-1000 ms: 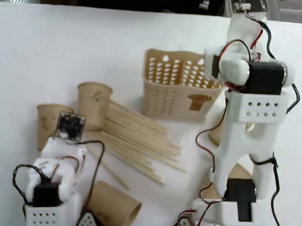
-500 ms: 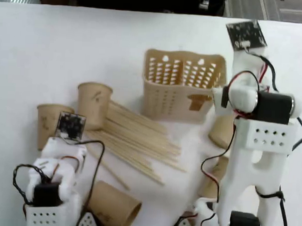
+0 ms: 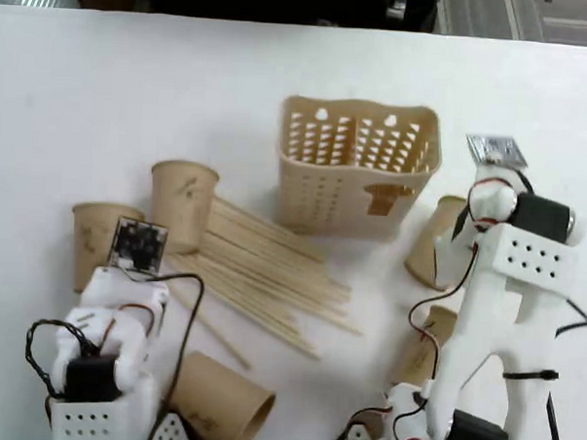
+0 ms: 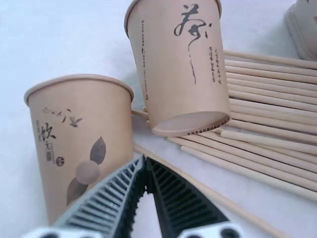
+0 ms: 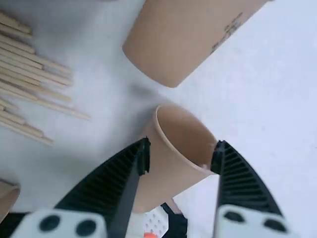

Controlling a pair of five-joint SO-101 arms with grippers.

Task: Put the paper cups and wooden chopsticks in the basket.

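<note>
The tan basket point(image 3: 359, 164) stands upright at mid-table. Wooden chopsticks point(image 3: 272, 273) lie in a loose pile in front of it. Two paper cups point(image 3: 182, 203) point(image 3: 98, 241) lie on their sides left of the pile. In the left wrist view they lie just beyond my shut, empty left gripper point(image 4: 144, 162). A third cup point(image 3: 222, 402) lies on its side near the front. Right of the basket lie two more cups point(image 3: 434, 241) point(image 3: 422, 345). My right gripper point(image 5: 181, 154) hangs open, one finger on each side of the nearer cup's mouth point(image 5: 181, 144); contact is unclear.
The right arm point(image 3: 505, 288) covers much of the table's right front, and the left arm point(image 3: 102, 358) the left front corner. The other fallen cup point(image 5: 188, 34) lies just beyond the right gripper. White table stretches behind the basket.
The right arm has drawn back from over the basket toward the front and come down over the two cups on the right. The left arm has stayed still.
</note>
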